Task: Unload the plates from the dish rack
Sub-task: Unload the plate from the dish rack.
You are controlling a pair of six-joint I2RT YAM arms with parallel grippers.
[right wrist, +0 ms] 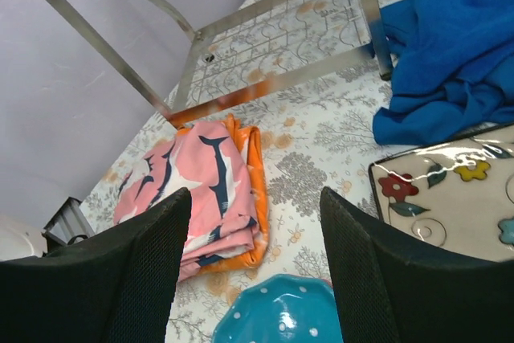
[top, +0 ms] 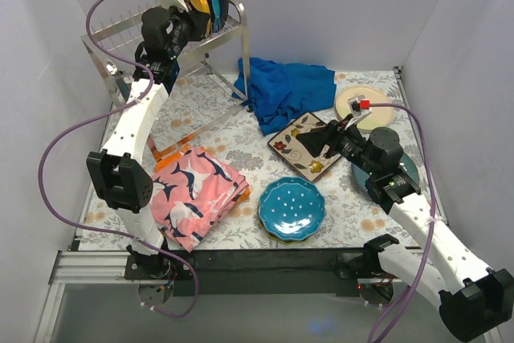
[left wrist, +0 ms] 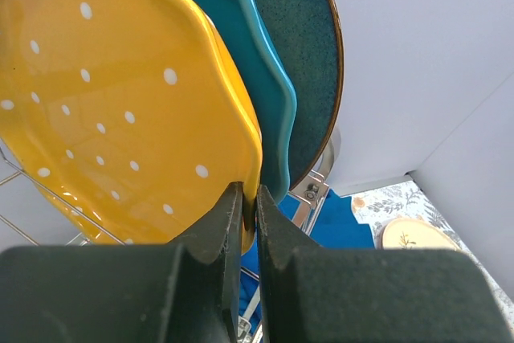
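**Left gripper pinches the front plate in the rack; right gripper open over the table**

The dish rack [top: 173,38] sits in the far-left corner, close to the left and back walls, so you have little room behind it or to its left. 3 plates stand upright at its right end: a yellow dotted plate [left wrist: 104,94] in front, a teal plate [left wrist: 257,62] behind it, and a dark teal plate [left wrist: 309,46] at the back.

The bare patterned table [top: 241,146] between the rack and the near edge is your open ground. It is bounded by the pink cloth [top: 193,190] on the left, the blue cloth [top: 285,90] beyond, and the square floral plate [top: 301,144] on the right. A teal dotted plate [top: 291,208] lies near the front edge. A cream plate [top: 365,102] lies by the right wall.

Only the left wrist view shows you the grip. The left gripper [left wrist: 250,198] has its jaws nearly together on the yellow dotted plate's lower rim. From above, the wrist hides that contact.

The right gripper [right wrist: 255,198] hangs with its fingers spread wide and holds nothing. The square floral plate is below it. The right wrist view shows you the rack's legs from low down and the orange layer under the pink cloth.
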